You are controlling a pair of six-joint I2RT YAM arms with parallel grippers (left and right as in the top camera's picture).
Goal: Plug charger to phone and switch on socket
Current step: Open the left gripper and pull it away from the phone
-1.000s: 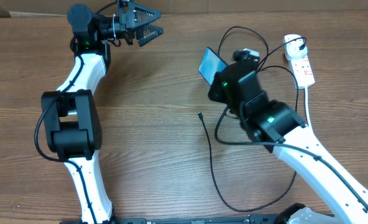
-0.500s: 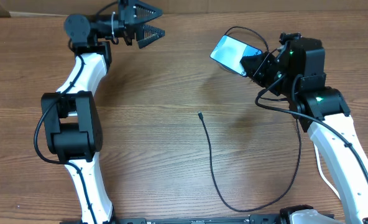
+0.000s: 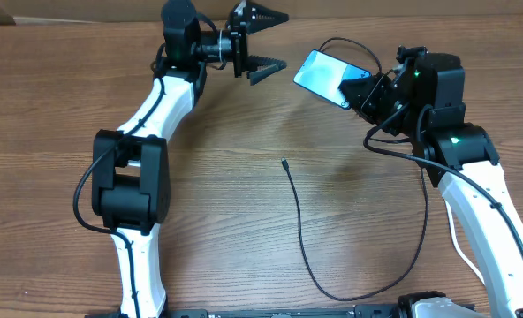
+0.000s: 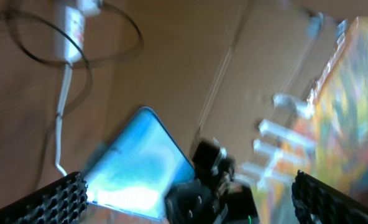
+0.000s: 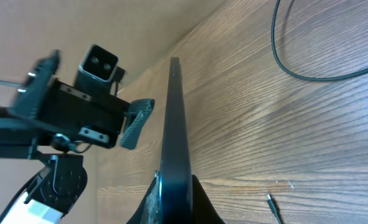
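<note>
Overhead, above the wooden tabletop (image 3: pixel 217 194), the left hand (image 3: pixel 274 40) gapes wide near the phone (image 3: pixel 326 74), which the right hand (image 3: pixel 359 89) grips by one end, tilted off the tabletop, while the thin black charger (image 3: pixel 299 231) lies loose on it, its plug tip (image 3: pixel 284 163) well apart from the phone.

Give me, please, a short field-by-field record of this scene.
phone: held above the table, screen lit teal
right end effector: shut on the phone's edge
left end effector: open, empty, facing the phone
charger: lying on the table, not in the phone
plug tip: free, lying mid-table
socket: blurred in the left wrist view; switch unreadable
</note>
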